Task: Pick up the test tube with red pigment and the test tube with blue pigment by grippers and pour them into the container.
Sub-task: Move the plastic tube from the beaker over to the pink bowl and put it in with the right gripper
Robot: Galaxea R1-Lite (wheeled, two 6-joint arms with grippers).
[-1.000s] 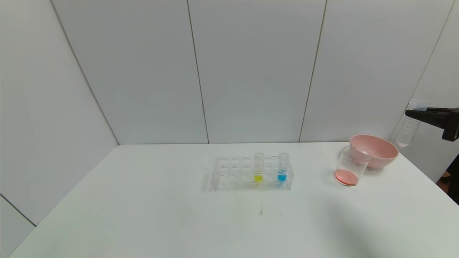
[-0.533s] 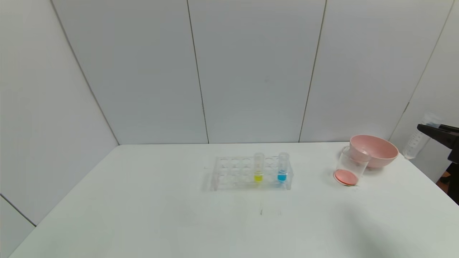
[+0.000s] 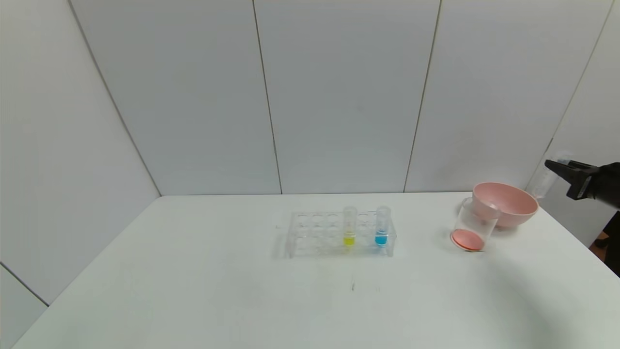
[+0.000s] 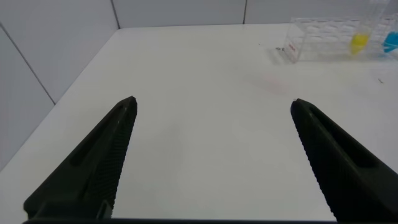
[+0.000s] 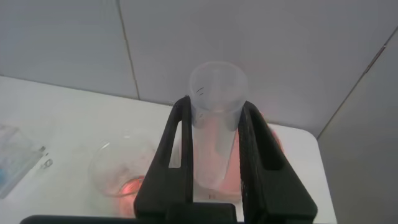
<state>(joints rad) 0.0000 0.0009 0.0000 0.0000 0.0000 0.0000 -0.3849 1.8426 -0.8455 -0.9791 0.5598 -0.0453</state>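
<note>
My right gripper [image 3: 553,166] is at the far right, just beyond the pink bowl, shut on a clear test tube [image 3: 543,182] that looks empty. In the right wrist view the tube [image 5: 216,137] sits between the fingers of the right gripper [image 5: 215,102]. The clear beaker [image 3: 472,225] stands in front of the bowl with orange-red liquid at its bottom; it also shows in the right wrist view [image 5: 121,168]. The blue tube [image 3: 382,228] stands upright in the rack, also seen in the left wrist view [image 4: 390,40]. My left gripper [image 4: 212,102] is open and empty over the table's left part, out of the head view.
A pink bowl [image 3: 506,201] stands behind the beaker at the table's right rear. The clear rack [image 3: 315,232] at mid-table also holds a yellow tube [image 3: 349,228]. The table's right edge lies close to the bowl. Grey wall panels stand behind.
My right gripper with the clear tube has dropped lower, swinging out to the right and then back toward the bowl. The tube now leans more. Rack, beaker and bowl have not moved.
</note>
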